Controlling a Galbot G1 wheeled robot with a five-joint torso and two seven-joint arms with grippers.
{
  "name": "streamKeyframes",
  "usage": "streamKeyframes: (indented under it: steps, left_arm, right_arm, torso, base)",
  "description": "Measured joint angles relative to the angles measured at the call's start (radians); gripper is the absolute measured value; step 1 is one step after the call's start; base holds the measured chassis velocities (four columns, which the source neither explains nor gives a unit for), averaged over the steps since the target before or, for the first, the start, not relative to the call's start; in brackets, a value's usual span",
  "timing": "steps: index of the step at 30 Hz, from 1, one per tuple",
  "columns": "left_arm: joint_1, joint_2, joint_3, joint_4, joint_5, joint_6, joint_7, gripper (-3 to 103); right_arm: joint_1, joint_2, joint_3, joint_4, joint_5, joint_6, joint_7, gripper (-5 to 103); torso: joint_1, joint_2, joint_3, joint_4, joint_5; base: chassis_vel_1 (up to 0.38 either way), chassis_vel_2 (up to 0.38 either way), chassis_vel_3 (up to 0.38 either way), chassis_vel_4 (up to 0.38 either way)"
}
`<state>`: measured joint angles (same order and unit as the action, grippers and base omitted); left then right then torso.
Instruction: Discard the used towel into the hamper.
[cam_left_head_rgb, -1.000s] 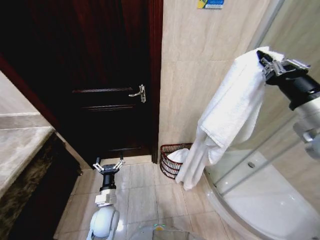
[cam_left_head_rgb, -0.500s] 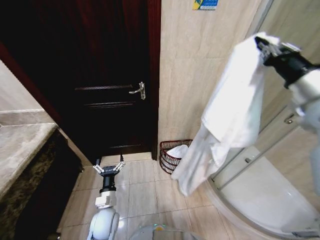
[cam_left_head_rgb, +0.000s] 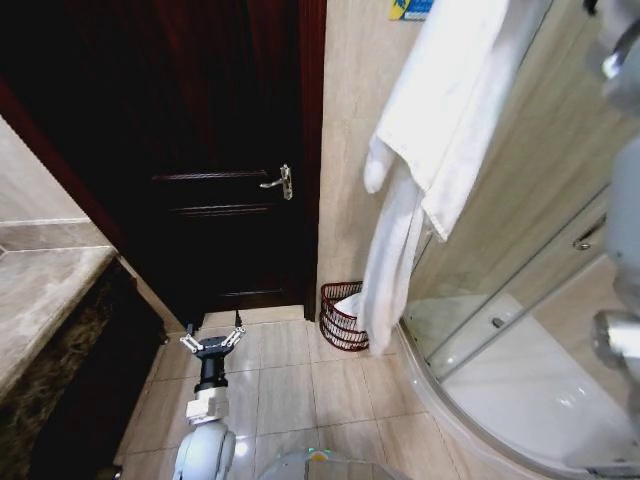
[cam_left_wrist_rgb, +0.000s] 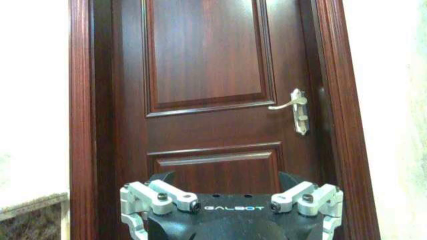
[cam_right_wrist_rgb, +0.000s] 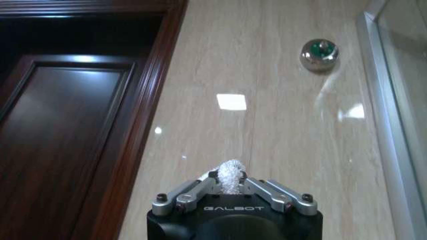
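One towel (cam_left_head_rgb: 430, 130) now hoisted higher than second ago, your right pincer (cam_right_wrist_rgb: 230, 187) clamped on its tip; tail dangles over hamper (cam_left_head_rgb: 345, 318) by wall. Left pincer (cam_left_head_rgb: 212, 343) splayed apart, idle low near door (cam_left_head_rgb: 200, 150). You don't look close to release.

White towel hanging high over hamper, left arm low and idle.

Towel (cam_left_head_rgb: 430, 130) hangs from top edge of frame along beige tiled wall (cam_left_head_rgb: 350, 150), its lower end dangling just over the hamper (cam_left_head_rgb: 338, 318) in the floor corner beside the dark wooden door (cam_left_head_rgb: 200, 150). Something white lies inside the hamper. Left gripper (cam_left_head_rgb: 211, 342) low over floor tiles, fingers spread apart, holding nothing. Glass shower enclosure (cam_left_head_rgb: 520, 300) to the right.
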<state>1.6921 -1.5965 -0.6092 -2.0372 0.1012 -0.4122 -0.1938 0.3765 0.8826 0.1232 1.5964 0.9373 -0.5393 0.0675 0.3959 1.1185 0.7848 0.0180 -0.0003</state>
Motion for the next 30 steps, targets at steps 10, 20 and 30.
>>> streamKeyframes:
  steps: [10, 20, 30]
  left_arm:
    - [0.001, -0.003, -0.005, -0.004, -0.004, -0.001, -0.01, 100]
    - [0.012, 0.001, -0.007, -0.008, -0.007, -0.029, -0.03, 100]
    - [-0.003, -0.001, 0.009, 0.007, -0.01, -0.046, -0.052, 100]
  right_arm:
    - [0.271, 0.132, -0.151, -0.357, -0.125, 0.085, -0.061, 5]
    - [0.416, 0.269, -0.171, -0.608, -0.255, 0.127, -0.099, 5]
    - [0.171, 0.277, -0.155, -0.505, -0.275, 0.152, -0.056, 5]
  torso:
    - [0.0, 0.0, 0.0, 0.0002, 0.0]
    - [0.0, 0.0, 0.0, 0.0001, 0.0001]
    - [0.0, 0.0, 0.0, 0.0003, 0.0005]
  base:
    - [0.0, 0.0, 0.0, 0.0]
    - [0.0, 0.0, 0.0, 0.0]
    - [0.0, 0.0, 0.0, 0.0]
